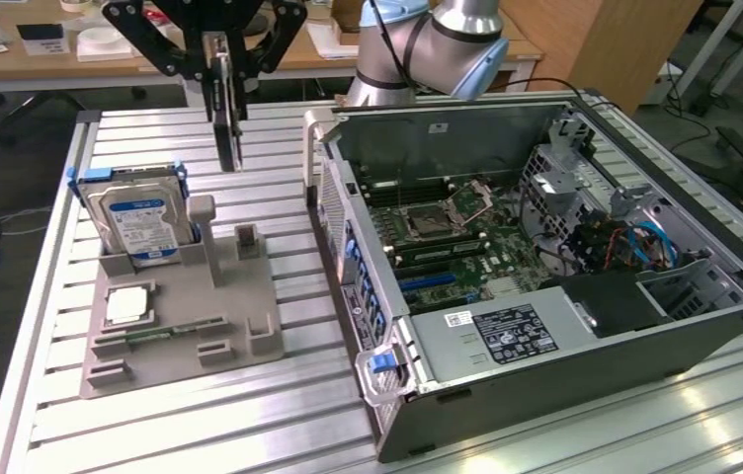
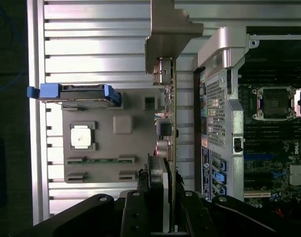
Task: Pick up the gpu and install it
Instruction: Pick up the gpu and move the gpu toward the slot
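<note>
- Above the ribbed metal table, between the grey parts tray and the open computer case, the gripper hangs with the gpu in it.
- Its fingers pinch the card's upper end from both faces. The card hangs upright, edge-on to the exterior view and off the tray.
- In the wrist view the card runs away from the fingers as a thin line, with its metal bracket at the far end. It lies just beside the case's perforated end wall, outside the case.
- On the tray, the hard drive stands upright in its slot at the exterior view's left. A square processor chip and a narrow memory stick lie flat in front of it.
- The case lies on its side, open — the motherboard and its processor socket face up.
- The arm rises behind the case.
</note>
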Robot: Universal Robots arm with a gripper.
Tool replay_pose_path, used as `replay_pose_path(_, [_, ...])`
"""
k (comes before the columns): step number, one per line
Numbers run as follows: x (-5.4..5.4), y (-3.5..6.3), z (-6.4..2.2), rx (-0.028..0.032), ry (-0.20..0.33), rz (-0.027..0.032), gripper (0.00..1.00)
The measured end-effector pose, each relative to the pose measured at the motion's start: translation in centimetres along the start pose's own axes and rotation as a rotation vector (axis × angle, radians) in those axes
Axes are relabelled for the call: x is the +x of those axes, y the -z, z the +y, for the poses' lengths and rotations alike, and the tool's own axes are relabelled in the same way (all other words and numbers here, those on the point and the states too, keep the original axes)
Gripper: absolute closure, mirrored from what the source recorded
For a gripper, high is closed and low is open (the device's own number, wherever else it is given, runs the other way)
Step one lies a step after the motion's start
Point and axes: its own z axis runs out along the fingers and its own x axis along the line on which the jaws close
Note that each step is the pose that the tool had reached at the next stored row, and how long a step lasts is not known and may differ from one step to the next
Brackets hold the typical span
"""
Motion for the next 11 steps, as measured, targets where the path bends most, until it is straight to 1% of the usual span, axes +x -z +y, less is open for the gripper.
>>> replay_pose_path(7, [-0.9, -0.02, 0.04, 0.0000, 0.000, 0.0000, 0.72])
replay_pose_path(11, [-1.9, -0.03, 0.07, 0.0000, 0.000, -0.0001, 0.72])
